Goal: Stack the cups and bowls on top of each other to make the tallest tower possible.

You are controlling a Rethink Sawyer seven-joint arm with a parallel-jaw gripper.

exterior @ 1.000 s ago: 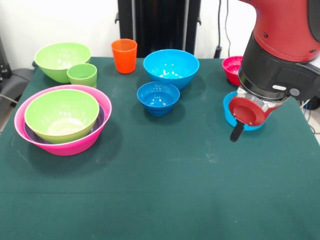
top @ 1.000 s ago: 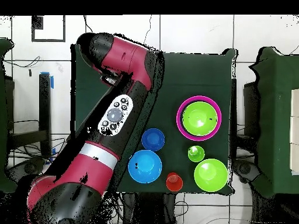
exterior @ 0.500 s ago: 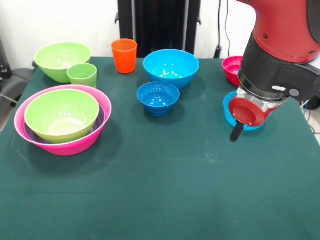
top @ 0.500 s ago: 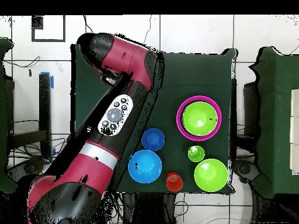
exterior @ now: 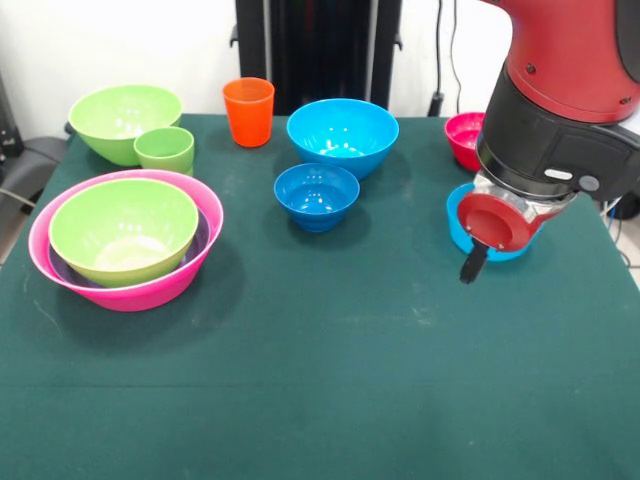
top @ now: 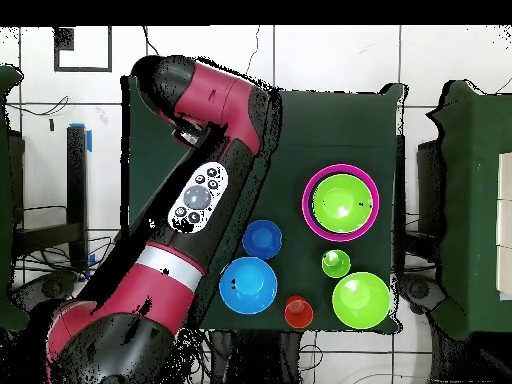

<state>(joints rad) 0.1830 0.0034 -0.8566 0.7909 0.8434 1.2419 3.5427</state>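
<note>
My pincer (exterior: 474, 262) hangs over the small blue bowl (exterior: 458, 226), which sits right behind it.

Only one dark fingertip shows, so I can't tell whether I'm apart or together. The red bowl (exterior: 463, 137) lies beyond; the pink bowl (exterior: 195, 262) holding a lime bowl (exterior: 123, 226) sits far across the table (exterior: 330, 370), with the orange cup (exterior: 248, 111) at the back.

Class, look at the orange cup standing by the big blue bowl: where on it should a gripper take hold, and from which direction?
Grip the orange cup across its rim, one finger inside and one outside, coming straight down. It stands upright with its mouth open upward. The big blue bowl sits close beside it, so a sideways approach is probably more cramped.
</note>
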